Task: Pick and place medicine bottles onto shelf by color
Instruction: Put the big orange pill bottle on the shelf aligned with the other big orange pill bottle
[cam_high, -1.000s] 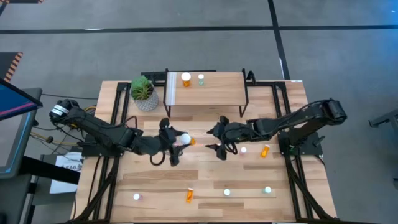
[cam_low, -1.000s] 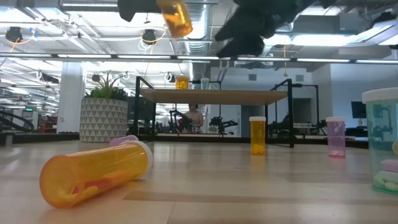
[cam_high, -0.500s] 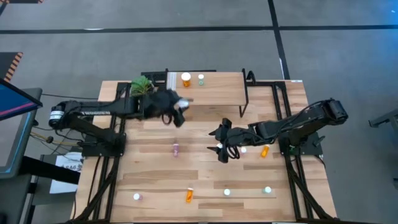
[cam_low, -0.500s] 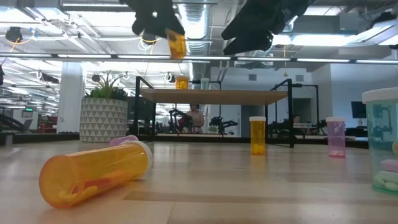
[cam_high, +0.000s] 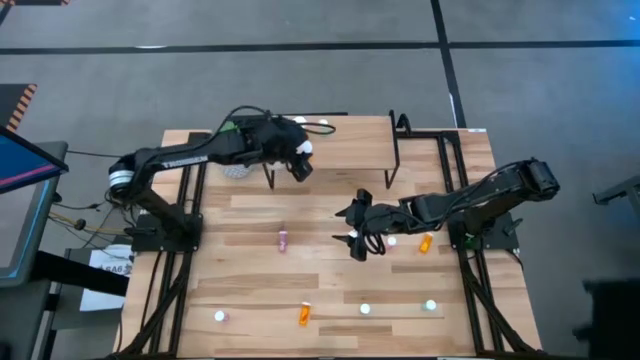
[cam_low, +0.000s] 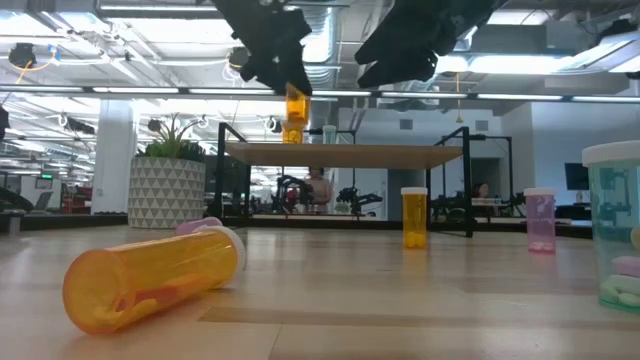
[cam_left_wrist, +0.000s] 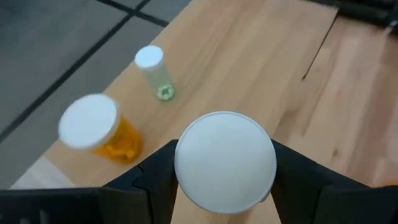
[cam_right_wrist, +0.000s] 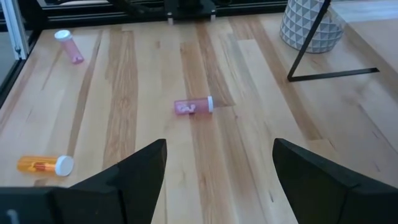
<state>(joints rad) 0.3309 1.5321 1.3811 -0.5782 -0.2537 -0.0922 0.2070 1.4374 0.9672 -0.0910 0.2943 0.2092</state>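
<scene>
My left gripper (cam_high: 301, 152) hangs over the left part of the light-wood shelf (cam_high: 350, 150) and is shut on an orange medicine bottle with a white cap (cam_left_wrist: 225, 160). In the low view this bottle (cam_low: 296, 103) hangs just above another orange bottle (cam_low: 292, 133) that stands on the shelf beside a teal one (cam_low: 329, 133). Both standing bottles show in the left wrist view, the orange one (cam_left_wrist: 93, 124) and the teal one (cam_left_wrist: 152, 71). My right gripper (cam_high: 347, 228) is open and empty above the middle of the table. My left gripper pinches the orange bottle at its cap end (cam_left_wrist: 186, 180) between its two fingers, which come from above and point down. The bottle hangs upright below the fingers (cam_low: 270, 50), its orange body clear of the shelf board (cam_low: 380, 153).
A pink bottle (cam_high: 283, 240) lies mid-table. An orange bottle (cam_high: 426, 242) and a white-capped one (cam_high: 391, 241) stand by my right gripper. Several more bottles stand or lie along the near edge (cam_high: 304, 314). A potted plant (cam_low: 165, 185) stands left of the shelf.
My left gripper has lifted the orange bottle from the middle of the table and carried it toward the far edge, over the shelf beside the standing orange bottle. The pink bottle lying mid-table has come into sight where the gripper was.
</scene>
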